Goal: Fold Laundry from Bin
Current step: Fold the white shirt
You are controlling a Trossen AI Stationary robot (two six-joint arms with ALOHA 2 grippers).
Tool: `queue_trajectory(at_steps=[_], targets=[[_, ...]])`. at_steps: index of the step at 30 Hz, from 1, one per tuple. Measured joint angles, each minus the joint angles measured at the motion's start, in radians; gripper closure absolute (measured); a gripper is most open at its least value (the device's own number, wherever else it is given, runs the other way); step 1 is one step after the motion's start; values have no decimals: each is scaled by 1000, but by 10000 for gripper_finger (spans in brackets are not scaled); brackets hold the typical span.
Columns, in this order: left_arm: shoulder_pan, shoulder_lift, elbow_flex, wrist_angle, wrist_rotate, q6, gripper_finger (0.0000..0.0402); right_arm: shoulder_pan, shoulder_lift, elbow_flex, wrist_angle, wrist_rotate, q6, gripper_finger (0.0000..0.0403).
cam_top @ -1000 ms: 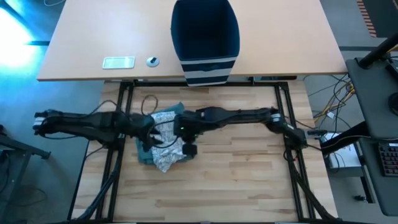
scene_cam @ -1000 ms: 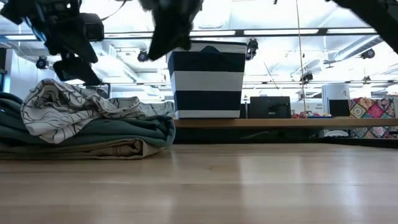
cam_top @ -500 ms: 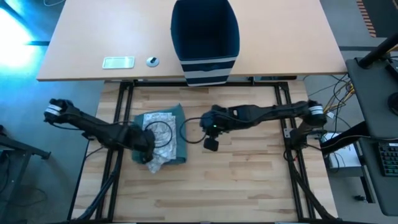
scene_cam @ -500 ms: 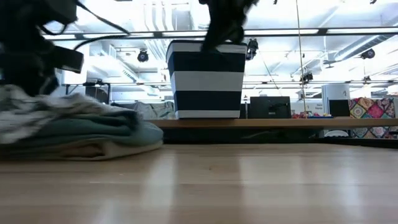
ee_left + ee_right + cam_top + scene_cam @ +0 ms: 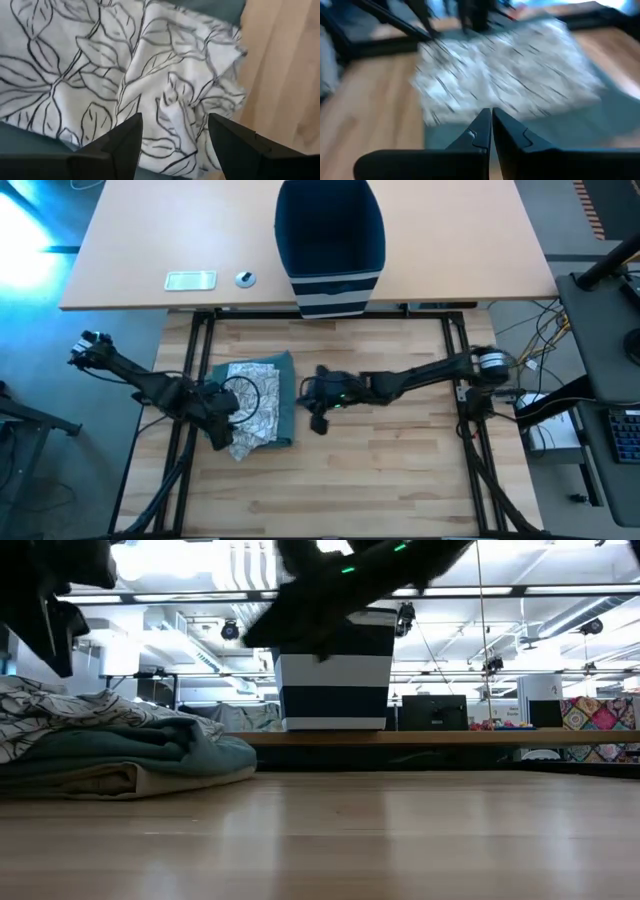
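At the table's left side lies the laundry (image 5: 255, 404), a leaf-print piece stacked on teal and beige folds. Directly over its loose outer corner hangs the left gripper (image 5: 174, 135), fingers apart, empty. Just beside the pile waits the right gripper (image 5: 491, 131), fingers together, farther off.

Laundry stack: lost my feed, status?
Left gripper open above white leaf-print cloth topping stack. Right gripper shut, beside it. Navy striped fabric bin empty.
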State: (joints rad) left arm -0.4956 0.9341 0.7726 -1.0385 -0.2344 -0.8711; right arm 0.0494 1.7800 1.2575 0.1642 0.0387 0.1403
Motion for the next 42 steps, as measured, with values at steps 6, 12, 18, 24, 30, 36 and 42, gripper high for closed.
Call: queue_trajectory(at_steps=[6,12,18,24,30,36,42], targets=[[-41,33,-40,2,25,-9,192,10,295,273,78,-87,12,390],[-138,54,-80,92,50,-29,192,30,502,546,-28,-241,84,390],[-253,68,-140,159,43,-78,192,30,575,713,-402,-301,-1,390],[-304,67,-167,164,19,-96,192,31,557,824,-639,-301,-86,390],[-304,52,-64,82,16,-97,192,22,477,897,-715,-292,-75,390],[-272,-19,110,-108,-207,-142,192,-20,377,812,-744,-25,-79,390],[-35,-112,68,-318,-171,-276,192,-80,407,684,-723,11,-51,390]])
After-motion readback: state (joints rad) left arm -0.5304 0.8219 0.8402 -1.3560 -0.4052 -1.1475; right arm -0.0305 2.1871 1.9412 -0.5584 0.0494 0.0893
